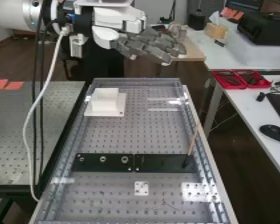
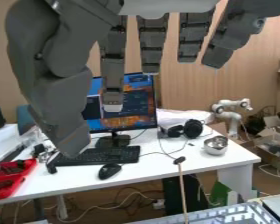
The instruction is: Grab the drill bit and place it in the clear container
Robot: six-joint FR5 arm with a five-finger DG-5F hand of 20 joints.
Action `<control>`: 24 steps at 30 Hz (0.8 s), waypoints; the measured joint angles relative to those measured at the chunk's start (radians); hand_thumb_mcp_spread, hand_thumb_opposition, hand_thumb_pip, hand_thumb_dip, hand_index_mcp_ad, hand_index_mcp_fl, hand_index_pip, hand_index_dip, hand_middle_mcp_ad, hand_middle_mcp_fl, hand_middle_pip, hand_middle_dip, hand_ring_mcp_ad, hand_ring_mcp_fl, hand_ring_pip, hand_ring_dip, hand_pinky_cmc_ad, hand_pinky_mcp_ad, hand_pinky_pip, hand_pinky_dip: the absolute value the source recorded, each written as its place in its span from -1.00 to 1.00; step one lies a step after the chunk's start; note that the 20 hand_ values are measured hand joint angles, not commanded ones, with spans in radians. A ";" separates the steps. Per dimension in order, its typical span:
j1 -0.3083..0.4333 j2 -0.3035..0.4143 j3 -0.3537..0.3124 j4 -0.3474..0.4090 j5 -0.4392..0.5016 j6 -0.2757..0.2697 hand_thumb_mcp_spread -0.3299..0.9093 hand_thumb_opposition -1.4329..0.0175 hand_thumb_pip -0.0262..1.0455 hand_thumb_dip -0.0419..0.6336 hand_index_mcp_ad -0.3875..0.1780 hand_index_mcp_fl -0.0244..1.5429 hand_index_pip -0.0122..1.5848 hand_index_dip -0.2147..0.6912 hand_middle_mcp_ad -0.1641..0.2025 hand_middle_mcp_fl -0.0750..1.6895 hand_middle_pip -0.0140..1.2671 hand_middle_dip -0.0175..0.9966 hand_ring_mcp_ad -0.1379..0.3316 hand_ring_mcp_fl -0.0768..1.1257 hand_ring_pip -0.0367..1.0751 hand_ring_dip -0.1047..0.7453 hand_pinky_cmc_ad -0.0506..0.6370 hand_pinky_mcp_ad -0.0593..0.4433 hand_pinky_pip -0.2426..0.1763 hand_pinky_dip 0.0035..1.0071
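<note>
While three small round metal pieces (image 1: 103, 159) sit in the black strip (image 1: 160, 162) lying across the bench (image 1: 124, 135), it's too small to tell whether one of them is the drill bit! Just at the strip's other end, there's a pale stick (image 1: 192, 140) leaning, its dark lower end touching the strip. Nearer the high camera, a small white plate (image 1: 141, 188) lies flat. Up toward the far end we have the white block (image 1: 106, 101) on its flat base, and beside it glints a clear shape (image 1: 164, 104), perhaps the container, though its outline is hard to read.

And the hand (image 1: 147, 45)? Released, fingers loosely stretched out, high by the bench's far end, well apart from the strip! In the wrist view those fingers (image 2: 152, 45) hang straight, spread from the thumb.

Out beyond, what a busy desk (image 2: 150, 172): the monitor (image 2: 134, 102) stands behind the keyboard (image 2: 101, 155), the mouse (image 2: 109, 171) is just beside that, then come headphones (image 2: 192, 128) and a shiny bowl (image 2: 216, 145). Red trays (image 1: 230, 79) touch each other on the desktop.
</note>
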State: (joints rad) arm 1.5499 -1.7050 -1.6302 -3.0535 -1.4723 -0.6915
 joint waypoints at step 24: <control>0.004 0.007 0.012 -0.031 -0.010 0.009 0.12 -0.09 -0.19 -0.21 0.00 -0.62 -0.82 -0.04 0.23 -0.83 -0.77 -0.62 0.34 -0.87 -0.73 -0.70 0.06 -0.04 -0.28 -0.37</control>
State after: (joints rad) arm 1.5542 -1.6983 -1.6184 -3.0849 -1.4826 -0.6826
